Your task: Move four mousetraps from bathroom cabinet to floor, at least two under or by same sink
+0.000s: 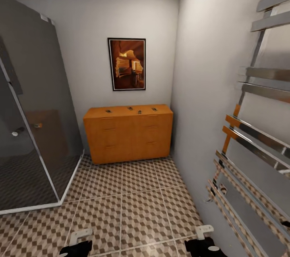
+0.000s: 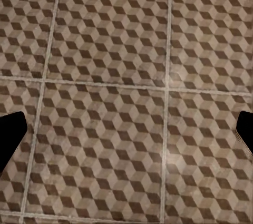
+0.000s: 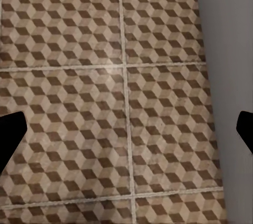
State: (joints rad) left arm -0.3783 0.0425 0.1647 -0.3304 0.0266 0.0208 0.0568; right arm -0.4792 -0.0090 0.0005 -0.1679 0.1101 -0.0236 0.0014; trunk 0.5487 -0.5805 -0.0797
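Note:
The orange-brown cabinet [image 1: 128,134] stands against the far wall. Several small mousetraps lie in a row on its top, among them one at the left [image 1: 108,111], one in the middle [image 1: 139,111] and one at the right [image 1: 154,109]. The cube-patterned bathroom floor [image 1: 133,204] stretches from the cabinet to me. My left gripper [image 1: 76,245] and right gripper [image 1: 203,243] sit low at the near edge, far from the cabinet. In the wrist views the left gripper [image 2: 126,134] and right gripper [image 3: 126,134] are open over bare tiles. The bathroom sink is out of view.
A tinted glass shower enclosure [image 1: 32,128] with a white base fills the left side. A chrome towel radiator [image 1: 257,148] hangs on the right wall, close to my right arm. A framed picture [image 1: 127,64] hangs above the cabinet. The tiled aisle between them leads to the cabinet.

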